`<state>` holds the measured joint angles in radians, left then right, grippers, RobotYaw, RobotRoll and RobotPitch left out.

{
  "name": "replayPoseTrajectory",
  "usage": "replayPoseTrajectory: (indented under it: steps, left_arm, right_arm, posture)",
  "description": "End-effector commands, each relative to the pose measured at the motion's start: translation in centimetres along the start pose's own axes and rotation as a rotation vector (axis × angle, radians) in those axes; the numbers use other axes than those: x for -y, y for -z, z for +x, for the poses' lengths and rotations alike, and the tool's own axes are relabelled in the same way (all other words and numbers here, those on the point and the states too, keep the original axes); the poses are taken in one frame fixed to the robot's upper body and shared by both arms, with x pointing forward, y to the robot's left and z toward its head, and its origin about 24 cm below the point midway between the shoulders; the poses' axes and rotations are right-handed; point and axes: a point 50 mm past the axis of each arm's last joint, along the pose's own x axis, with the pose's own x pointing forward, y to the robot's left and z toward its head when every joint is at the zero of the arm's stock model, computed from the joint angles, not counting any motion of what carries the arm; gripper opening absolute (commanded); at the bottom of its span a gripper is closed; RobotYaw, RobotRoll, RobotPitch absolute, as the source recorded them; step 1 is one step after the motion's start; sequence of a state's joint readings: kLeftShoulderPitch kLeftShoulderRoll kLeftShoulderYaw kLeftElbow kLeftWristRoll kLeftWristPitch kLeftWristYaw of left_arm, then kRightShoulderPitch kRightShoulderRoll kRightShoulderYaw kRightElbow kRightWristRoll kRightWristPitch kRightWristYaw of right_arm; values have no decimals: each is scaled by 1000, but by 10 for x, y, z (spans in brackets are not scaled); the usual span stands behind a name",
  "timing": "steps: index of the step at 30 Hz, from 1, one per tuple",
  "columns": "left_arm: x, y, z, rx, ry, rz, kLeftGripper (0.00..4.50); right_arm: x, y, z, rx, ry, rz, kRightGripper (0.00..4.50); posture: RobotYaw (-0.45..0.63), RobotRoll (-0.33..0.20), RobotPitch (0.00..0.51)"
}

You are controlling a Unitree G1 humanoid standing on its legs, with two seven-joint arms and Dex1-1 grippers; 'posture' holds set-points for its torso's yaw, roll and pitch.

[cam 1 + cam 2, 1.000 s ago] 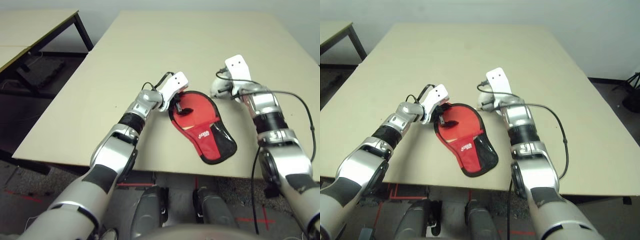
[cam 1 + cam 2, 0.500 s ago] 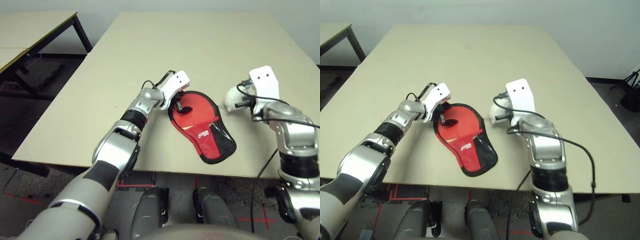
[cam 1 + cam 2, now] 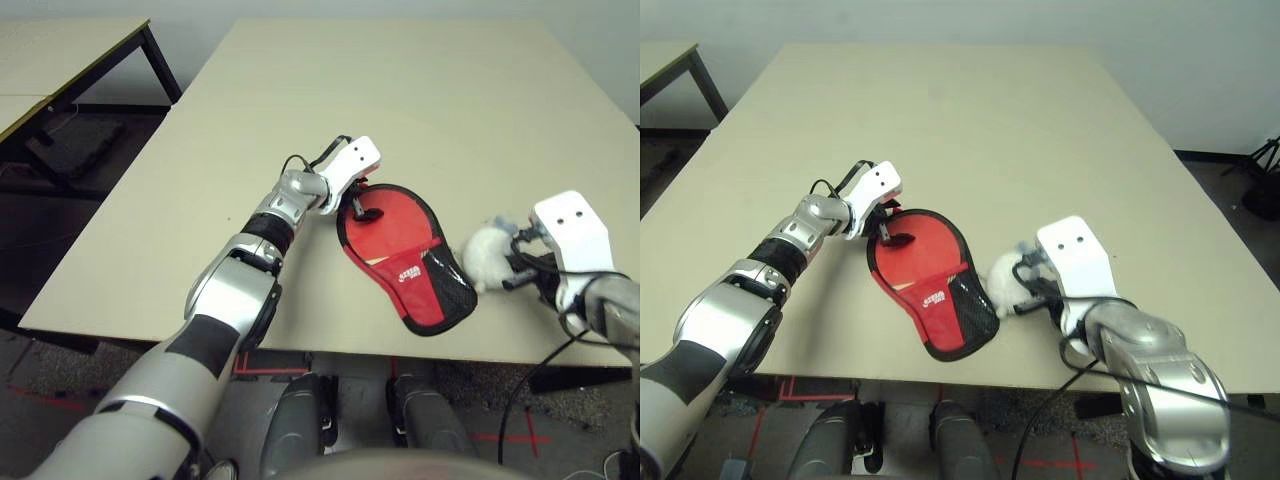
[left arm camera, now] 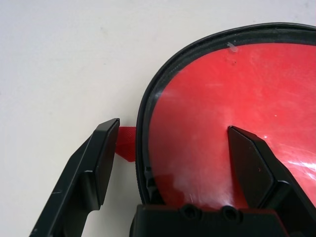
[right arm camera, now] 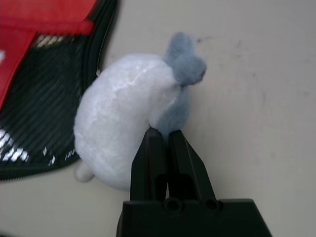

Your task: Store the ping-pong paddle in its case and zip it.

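Observation:
The case lies flat on the table, black-piped, with a red logo panel and black mesh at its narrow end. Through its clear side shows the round red face of the ping-pong paddle; the handle is hidden. My left gripper is open and straddles the round end's zip edge, one finger on the table, the other over the clear side. A small red tab sticks out from that edge. My right gripper is shut on the grey part of a white plush toy beside the narrow end.
The beige table stretches far beyond the case. Its near edge runs just below the case's narrow end and the toy. A second table stands off to the far left across a gap.
My right arm has swung toward the table's near edge, carrying the white toy from beside the case's round end to beside its narrow end. The left gripper has stayed at the zip edge.

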<state>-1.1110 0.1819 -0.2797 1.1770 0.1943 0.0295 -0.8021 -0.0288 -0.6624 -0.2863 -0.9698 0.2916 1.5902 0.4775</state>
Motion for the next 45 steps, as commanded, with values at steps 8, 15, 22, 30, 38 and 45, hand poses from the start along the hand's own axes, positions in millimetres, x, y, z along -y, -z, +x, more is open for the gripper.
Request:
replayPoseTrajectory:
  steps: [8,15,22,30,38,45]
  left_arm:
    - [9,37,2,-150,9,-37,4500]
    - [-4,18,-7,5,-18,-101,4500]
    - [-57,14,-71,274,-328,-261,4500]
    - [-76,57,-117,335,-805,-411,4500]
    - [-51,99,-120,290,-1009,-511,4500]
    - [-37,116,-119,256,-1090,-620,4500]
  right_arm:
    - [3,16,-33,-103,-105,-44,20]
    - [23,-6,-30,-35,-183,28,1140]
    - [96,-59,-16,258,21,292,3341]
    - [129,-79,82,492,261,377,4484]
    - [139,-66,138,517,415,300,4484]
    - [135,-41,155,450,432,341,4484]
  posture:
    - [-320,0,142]
    - [-301,0,135]
    - [-194,0,130]
    - [-79,0,132]
    - [8,0,151]
    - [37,0,172]
